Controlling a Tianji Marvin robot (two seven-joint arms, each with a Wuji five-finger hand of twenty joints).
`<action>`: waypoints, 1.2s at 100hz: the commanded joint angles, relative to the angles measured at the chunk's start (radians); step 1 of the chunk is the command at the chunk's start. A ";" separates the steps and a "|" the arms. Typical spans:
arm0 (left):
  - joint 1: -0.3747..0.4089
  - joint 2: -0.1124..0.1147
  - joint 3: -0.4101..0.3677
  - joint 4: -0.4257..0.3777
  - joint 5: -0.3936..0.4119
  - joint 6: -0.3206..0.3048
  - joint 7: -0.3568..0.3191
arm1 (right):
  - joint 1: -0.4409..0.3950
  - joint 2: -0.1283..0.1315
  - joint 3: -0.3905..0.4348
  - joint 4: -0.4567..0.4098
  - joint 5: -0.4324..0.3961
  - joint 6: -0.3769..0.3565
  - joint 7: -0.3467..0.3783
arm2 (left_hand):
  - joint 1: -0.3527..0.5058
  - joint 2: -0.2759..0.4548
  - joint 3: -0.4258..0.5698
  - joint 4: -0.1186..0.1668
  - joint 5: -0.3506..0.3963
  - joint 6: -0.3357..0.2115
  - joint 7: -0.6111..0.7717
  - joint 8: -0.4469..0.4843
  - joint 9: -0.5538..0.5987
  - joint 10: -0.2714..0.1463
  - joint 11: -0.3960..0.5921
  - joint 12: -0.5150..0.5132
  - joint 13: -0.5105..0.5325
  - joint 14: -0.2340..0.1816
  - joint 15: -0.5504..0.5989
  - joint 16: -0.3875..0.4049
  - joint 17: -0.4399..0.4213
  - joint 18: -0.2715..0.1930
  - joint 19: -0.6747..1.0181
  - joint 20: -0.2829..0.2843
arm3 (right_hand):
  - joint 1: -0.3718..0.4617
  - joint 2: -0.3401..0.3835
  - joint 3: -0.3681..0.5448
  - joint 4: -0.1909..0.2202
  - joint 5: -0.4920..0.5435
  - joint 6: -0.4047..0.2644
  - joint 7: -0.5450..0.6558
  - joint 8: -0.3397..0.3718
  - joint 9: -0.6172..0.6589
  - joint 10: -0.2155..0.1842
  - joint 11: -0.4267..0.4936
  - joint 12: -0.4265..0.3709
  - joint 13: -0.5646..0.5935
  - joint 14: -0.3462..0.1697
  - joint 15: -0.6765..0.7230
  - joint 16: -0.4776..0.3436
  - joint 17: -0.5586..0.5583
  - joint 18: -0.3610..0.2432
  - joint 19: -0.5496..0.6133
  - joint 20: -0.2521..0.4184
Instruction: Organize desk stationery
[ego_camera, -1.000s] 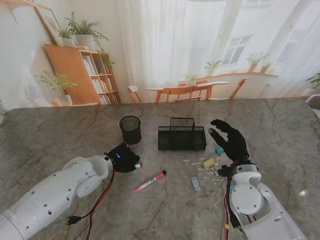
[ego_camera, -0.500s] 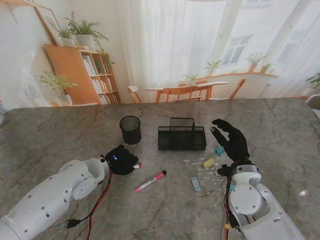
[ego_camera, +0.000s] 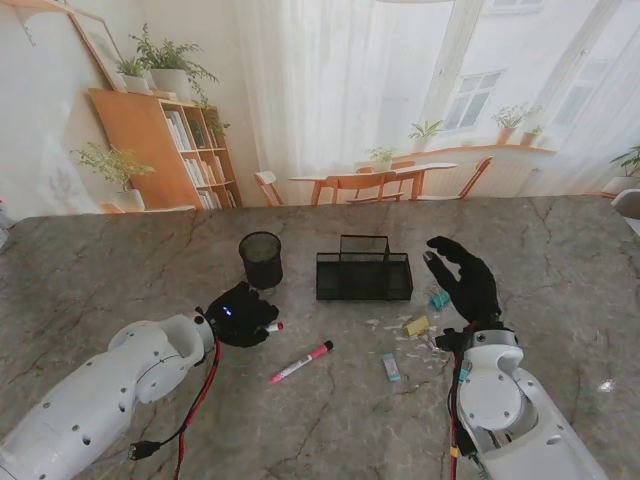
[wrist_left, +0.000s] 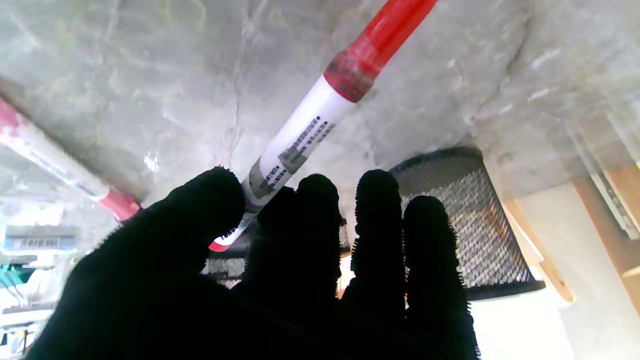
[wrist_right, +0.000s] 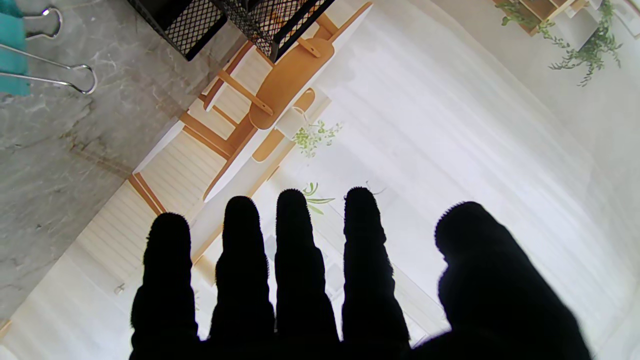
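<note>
Near the mesh cup | left robot hand grasping a marker | right robot hand released, fingers spread

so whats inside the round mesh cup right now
Nothing shows inside the round mesh cup; its floor is hidden by the wall. The left hand is shut on a red-capped marker beside it; another marker lies on the table.

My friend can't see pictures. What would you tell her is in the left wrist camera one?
The black-gloved left hand pinches a white marker with a red cap between its thumb and fingers, over the grey marble table. A round black mesh pen cup stands just beyond the fingers, and a second red-and-white marker lies off to one side.
</note>
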 joint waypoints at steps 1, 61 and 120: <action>0.017 -0.009 -0.018 -0.037 0.004 -0.002 0.020 | -0.005 -0.005 0.002 -0.004 0.002 0.001 0.007 | 0.058 0.000 0.122 0.128 -0.029 0.012 0.137 0.065 -0.011 -0.122 -0.001 0.015 -0.026 0.012 -0.006 0.015 -0.012 -0.016 -0.012 0.032 | 0.006 0.030 -0.031 0.029 0.014 -0.004 0.010 0.005 0.005 0.005 0.014 0.013 0.014 0.002 0.004 0.010 -0.004 0.011 0.019 0.024; 0.032 -0.094 -0.113 -0.150 -0.240 0.157 0.180 | -0.008 -0.005 0.007 -0.007 0.004 -0.001 0.003 | 0.093 -0.017 0.078 0.087 -0.014 -0.002 0.107 0.037 -0.003 -0.117 -0.013 0.014 0.004 -0.005 0.004 0.029 0.026 -0.029 0.003 0.076 | 0.012 0.034 -0.040 0.030 0.017 -0.005 0.012 0.006 0.006 0.003 0.014 0.013 0.015 0.002 0.004 0.011 -0.006 0.011 0.020 0.021; -0.204 -0.183 -0.021 0.144 -0.512 0.273 0.317 | 0.005 -0.002 -0.002 0.008 0.004 0.001 0.021 | 0.112 -0.011 0.049 0.077 -0.021 -0.018 0.094 0.025 -0.003 -0.126 -0.033 0.023 -0.001 -0.016 0.000 0.031 0.036 -0.037 -0.002 0.094 | 0.015 0.035 -0.043 0.030 0.018 -0.006 0.013 0.006 0.007 0.004 0.014 0.013 0.015 0.002 0.003 0.011 -0.005 0.010 0.021 0.021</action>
